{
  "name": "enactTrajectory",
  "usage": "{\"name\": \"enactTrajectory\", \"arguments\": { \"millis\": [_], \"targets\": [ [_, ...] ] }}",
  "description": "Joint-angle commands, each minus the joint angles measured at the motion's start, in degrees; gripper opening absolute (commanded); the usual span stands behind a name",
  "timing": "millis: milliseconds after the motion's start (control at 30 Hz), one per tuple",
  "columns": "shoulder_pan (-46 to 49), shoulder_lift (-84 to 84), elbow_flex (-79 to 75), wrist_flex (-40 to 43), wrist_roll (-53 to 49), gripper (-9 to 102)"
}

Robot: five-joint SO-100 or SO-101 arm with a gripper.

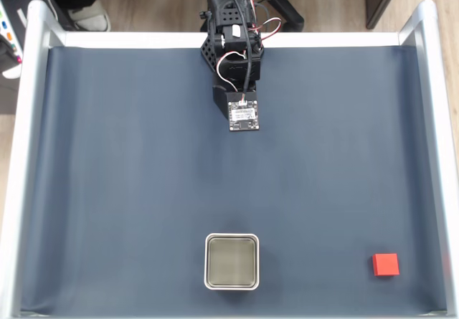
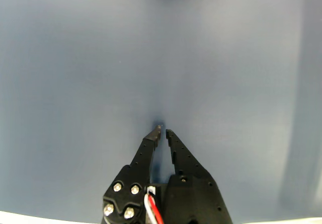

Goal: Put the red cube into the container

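The red cube point(image 1: 386, 264) lies on the dark blue mat near the front right corner in the fixed view. The container point(image 1: 232, 262), a square silver-rimmed tin with a dark inside, stands at the front centre, well to the cube's left, with nothing in it. My arm point(image 1: 235, 54) is folded at the back centre, far from both, and its camera board point(image 1: 243, 112) faces up. In the wrist view my gripper point(image 2: 162, 129) is shut, its black fingertips almost touching, with nothing between them and only bare mat below.
White metal rails point(image 1: 21, 154) frame the mat on the left, right and back sides. The dark blue mat point(image 1: 129, 175) lies bare between the arm and the two objects. Beyond the back rail are a wooden floor and chair legs.
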Motion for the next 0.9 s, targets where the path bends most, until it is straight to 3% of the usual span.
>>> {"name": "enactTrajectory", "arguments": {
  "millis": [0, 700, 867],
  "targets": [
    [0.62, -0.18, -0.35, 0.18, 0.09, 0],
    [0.70, -0.09, -0.35, 0.35, -0.62, 0],
    [0.53, -0.18, -0.35, -6.33, 0.79, 0]
  ]
}}
